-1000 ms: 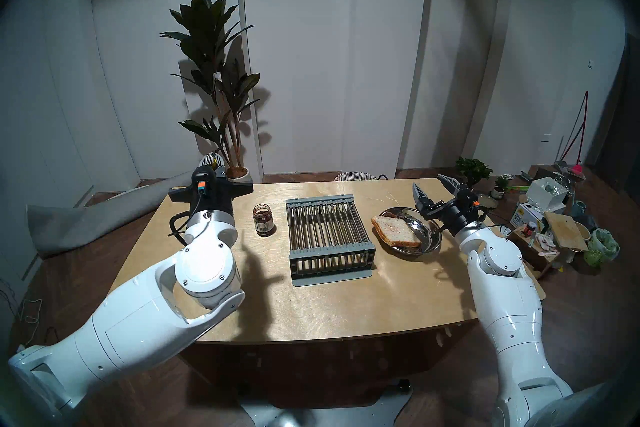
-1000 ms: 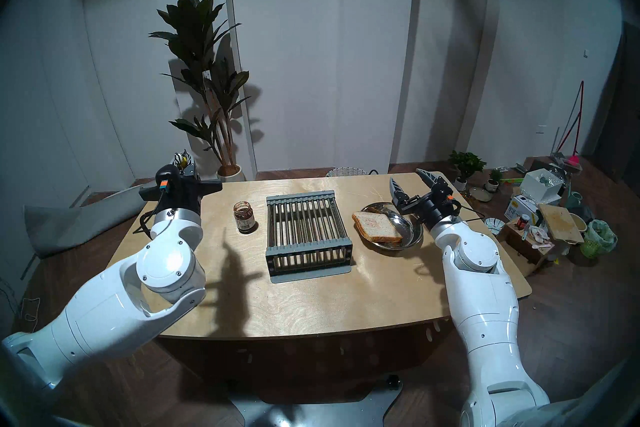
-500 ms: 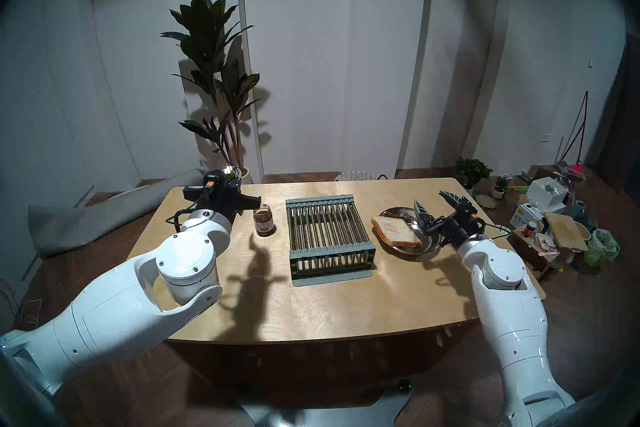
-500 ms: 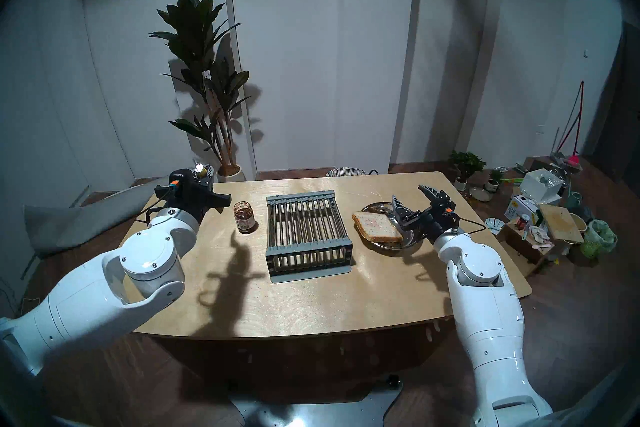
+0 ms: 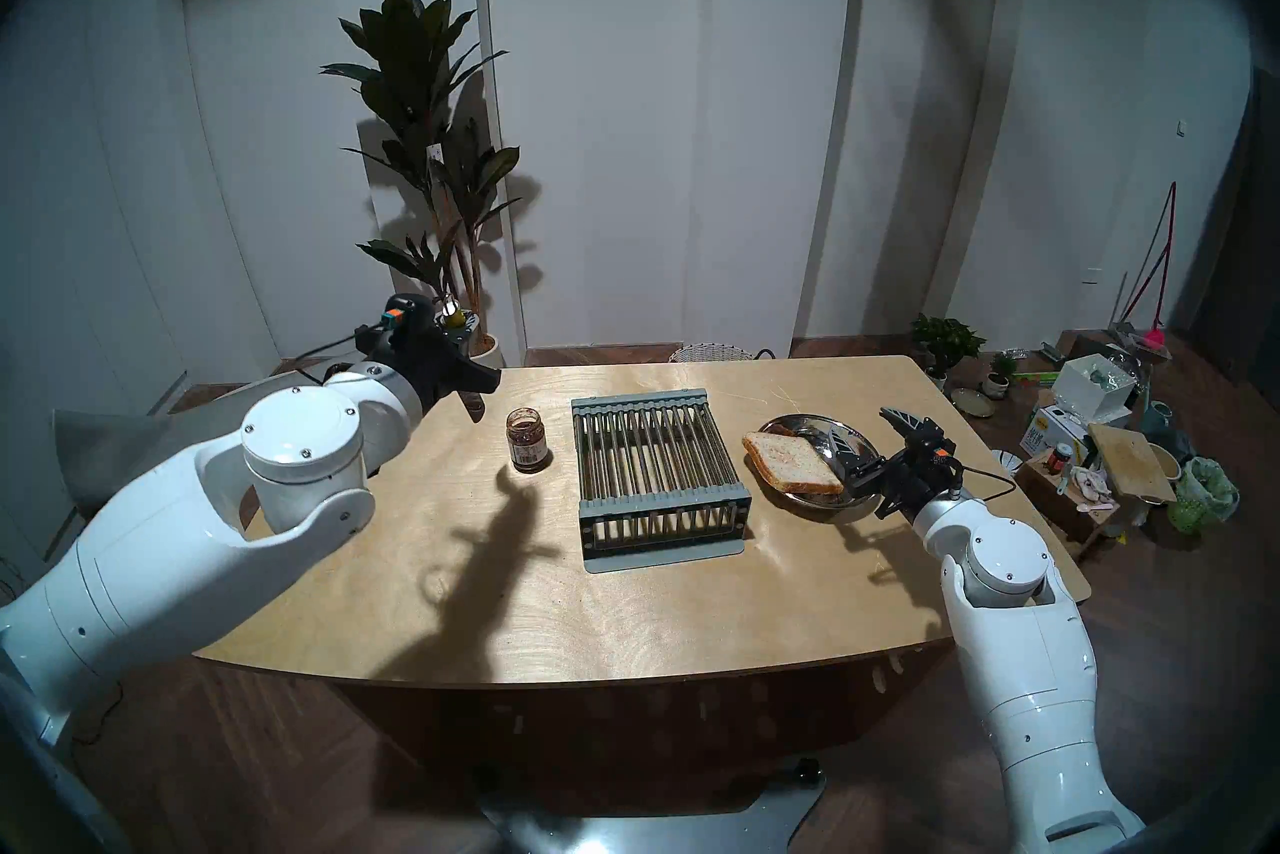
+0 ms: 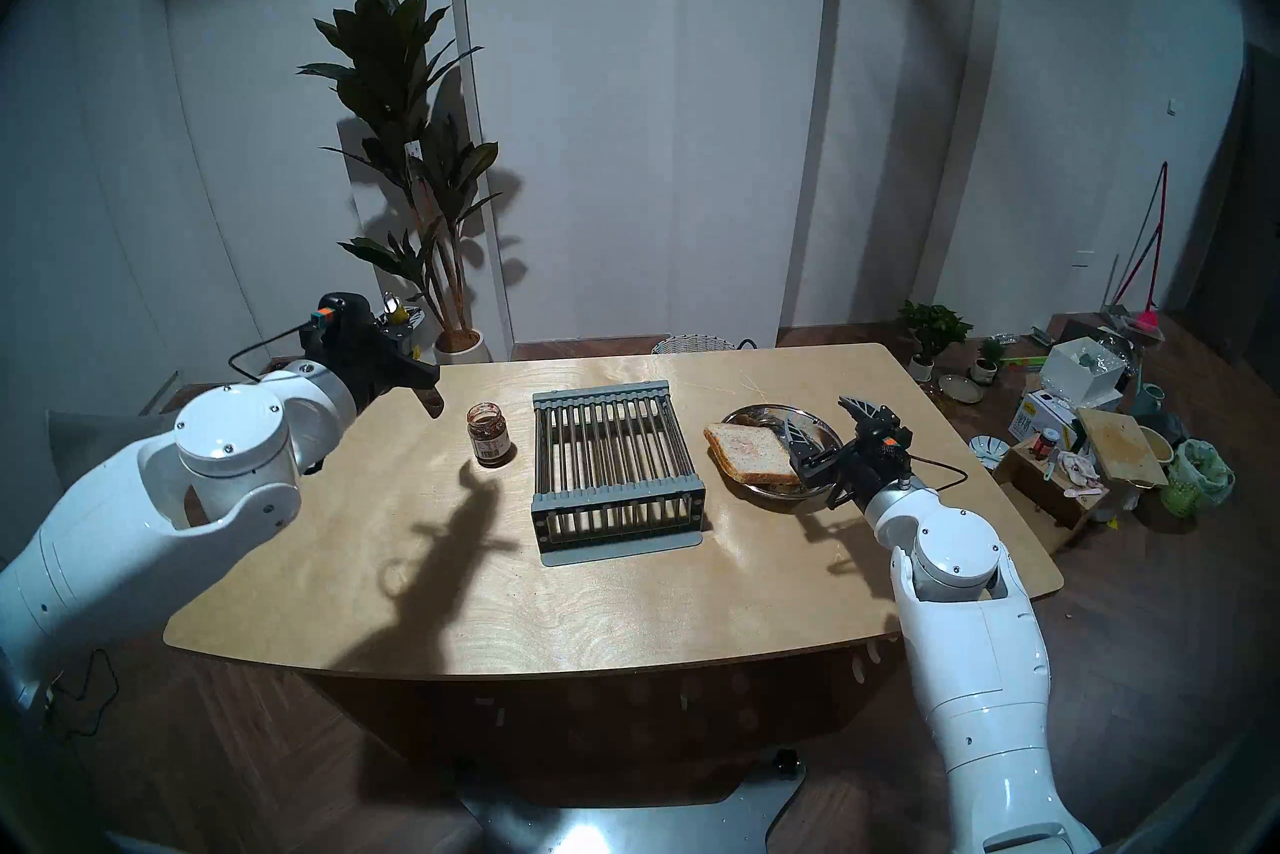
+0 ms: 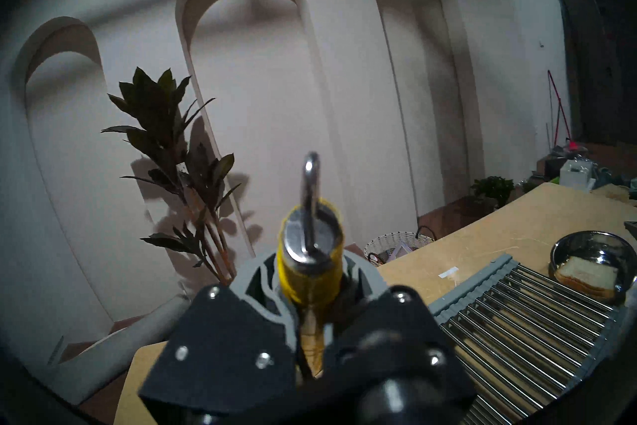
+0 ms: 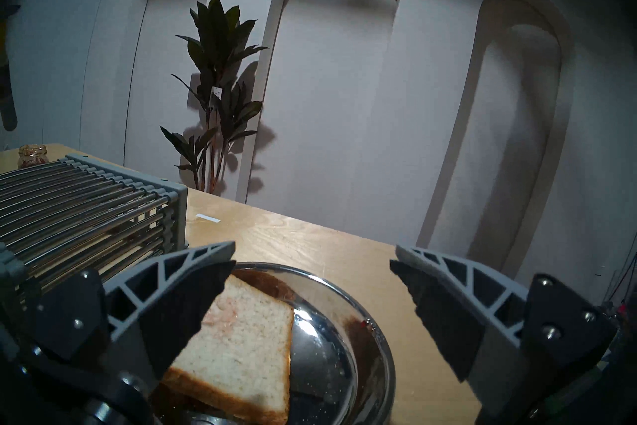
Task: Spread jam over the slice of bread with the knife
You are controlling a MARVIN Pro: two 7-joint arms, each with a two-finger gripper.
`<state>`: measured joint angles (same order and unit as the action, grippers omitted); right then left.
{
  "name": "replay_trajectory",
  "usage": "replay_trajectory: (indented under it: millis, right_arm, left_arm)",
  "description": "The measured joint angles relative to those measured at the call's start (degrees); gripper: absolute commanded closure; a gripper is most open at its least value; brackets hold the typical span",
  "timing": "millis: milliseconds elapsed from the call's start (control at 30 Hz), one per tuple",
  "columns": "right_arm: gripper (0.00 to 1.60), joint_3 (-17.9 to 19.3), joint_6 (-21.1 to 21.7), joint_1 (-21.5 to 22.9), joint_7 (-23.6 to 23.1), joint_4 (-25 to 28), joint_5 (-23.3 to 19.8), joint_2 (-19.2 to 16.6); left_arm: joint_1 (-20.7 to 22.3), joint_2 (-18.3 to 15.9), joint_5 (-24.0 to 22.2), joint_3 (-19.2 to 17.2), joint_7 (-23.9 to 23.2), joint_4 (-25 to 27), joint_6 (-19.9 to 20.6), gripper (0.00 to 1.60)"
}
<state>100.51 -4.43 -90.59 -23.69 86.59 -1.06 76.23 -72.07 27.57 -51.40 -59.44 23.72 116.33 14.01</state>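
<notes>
My left gripper (image 5: 458,329) (image 7: 310,279) is shut on the knife (image 7: 312,279) by its yellow handle. The handle's metal end and loop point up. The blade (image 5: 475,407) hangs down above the table, a little left of the jam jar (image 5: 528,438) (image 6: 489,433). The slice of bread (image 5: 789,459) (image 8: 241,327), pink-stained in the middle, lies in a metal plate (image 5: 796,421) (image 8: 379,327). My right gripper (image 5: 871,431) (image 8: 312,265) stands open low over the plate's right side. One finger is above the bread's right edge, the other beyond the rim.
A grey rack with metal bars (image 5: 654,464) stands mid-table between jar and plate. A potted plant (image 5: 429,152) and a woven basket (image 5: 710,352) stand behind the table. Clutter covers the floor at the far right (image 5: 1108,450).
My left arm swung left and back, turning the wrist so the blade now hangs down beside the jar. My right gripper, still open, came down and nearer onto the plate's right side.
</notes>
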Motion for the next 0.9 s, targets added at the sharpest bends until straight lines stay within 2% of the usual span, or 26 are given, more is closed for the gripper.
replay_trajectory:
  millis: [367,467,600,733,900]
  right_arm:
    - [0.0,-0.2,4.85,-1.93,4.58,4.24,3.63,1.32]
    - [0.0,-0.19,5.78,-2.14,5.39,4.84,4.28,1.51]
    - [0.0,-0.18,8.46,-2.58,7.64,6.41,5.94,2.05]
    - [0.0,-0.21,10.53,-2.79,9.08,7.54,7.13,2.48]
    - [0.0,-0.21,12.08,-2.82,10.13,8.26,8.04,2.82]
  left_arm:
    - [5.55,-0.19,-9.09,-4.19,-12.88,-6.63,6.94,1.6]
    - [6.53,0.2,-10.1,-4.69,-14.92,-7.36,8.22,1.6]
    - [8.83,1.93,-11.17,-5.05,-19.53,-9.89,12.27,1.6]
    - [10.66,4.48,-10.24,-5.07,-20.47,-12.77,15.69,1.6]
    - [12.52,7.13,-7.97,-5.3,-19.22,-15.27,17.88,1.6]
